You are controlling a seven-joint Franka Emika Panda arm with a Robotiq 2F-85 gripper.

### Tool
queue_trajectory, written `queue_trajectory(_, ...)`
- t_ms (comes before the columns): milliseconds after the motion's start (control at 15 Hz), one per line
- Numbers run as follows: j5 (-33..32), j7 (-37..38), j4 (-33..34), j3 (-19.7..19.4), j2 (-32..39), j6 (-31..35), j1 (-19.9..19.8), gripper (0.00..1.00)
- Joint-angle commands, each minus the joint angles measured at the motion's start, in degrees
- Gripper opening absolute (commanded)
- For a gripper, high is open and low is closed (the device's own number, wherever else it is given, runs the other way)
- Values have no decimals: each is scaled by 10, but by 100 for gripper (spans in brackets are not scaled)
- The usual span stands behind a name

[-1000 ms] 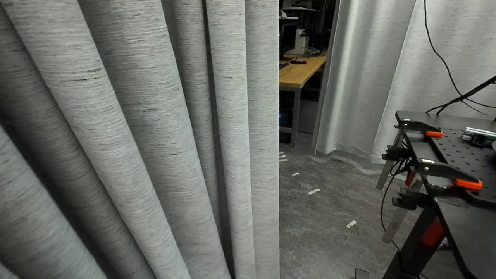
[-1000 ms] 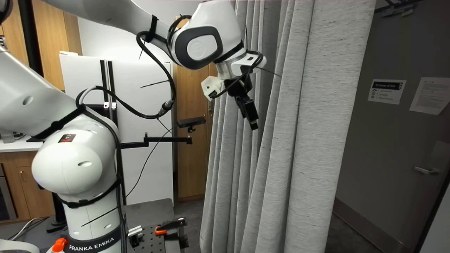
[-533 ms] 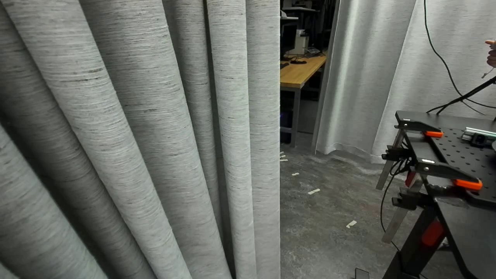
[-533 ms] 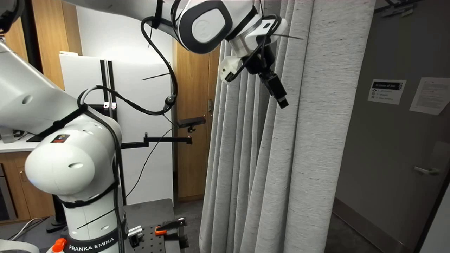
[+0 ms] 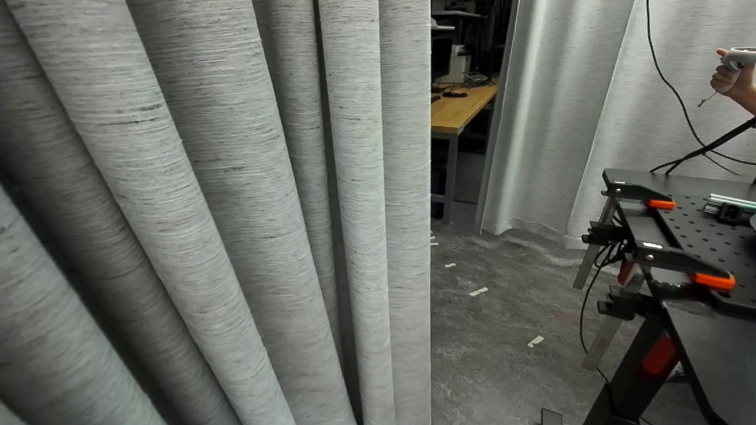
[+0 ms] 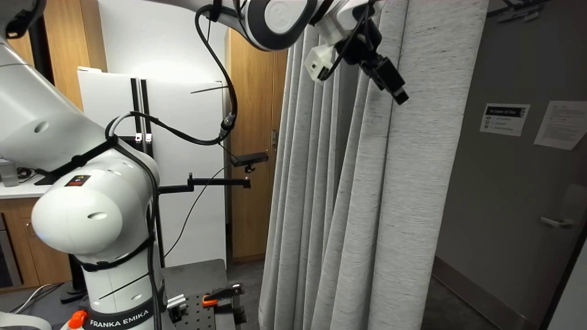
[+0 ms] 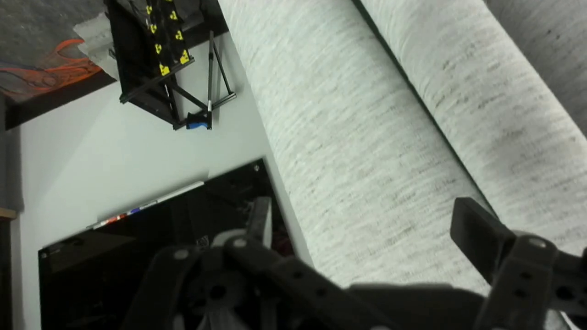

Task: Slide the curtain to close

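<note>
The light grey woven curtain [image 6: 412, 192] hangs in deep vertical folds, and in an exterior view it also fills the left side [image 5: 236, 206]. In the wrist view the curtain [image 7: 348, 128] runs diagonally, its edge at the left and a dark fold groove at the right. My gripper [image 6: 398, 94] is in front of the curtain's upper part, pointing down toward it. In the wrist view my gripper [image 7: 364, 222] is wide open with curtain fabric and, at the left, a strip of wall and dark panel behind the gap. The left finger lies beyond the curtain's edge, the right finger over the fabric near the groove. I cannot tell whether they touch it.
A paler drape [image 5: 555, 118] hangs past a gap showing a wooden desk [image 5: 460, 109]. A black table [image 5: 709, 236] with orange-tipped clamps stands right. A grey door [image 6: 518, 183] is beyond the curtain. A person's hand [image 5: 732, 82] holds a controller. A dark panel [image 7: 160, 256] is on the wall.
My gripper has moved up and to the right across the curtain. The curtain's edge has shifted slightly right in an exterior view. A hand with a controller has come into view.
</note>
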Motion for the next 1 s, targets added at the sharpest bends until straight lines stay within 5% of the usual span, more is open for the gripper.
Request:
queue_trajectory(0,1,8,53,-8,41,41,0,100)
queue_trajectory(533,-2,3,122,-9,149,22,11,100)
queue_trajectory(933,-61,30,144,37,222,5,-3,100)
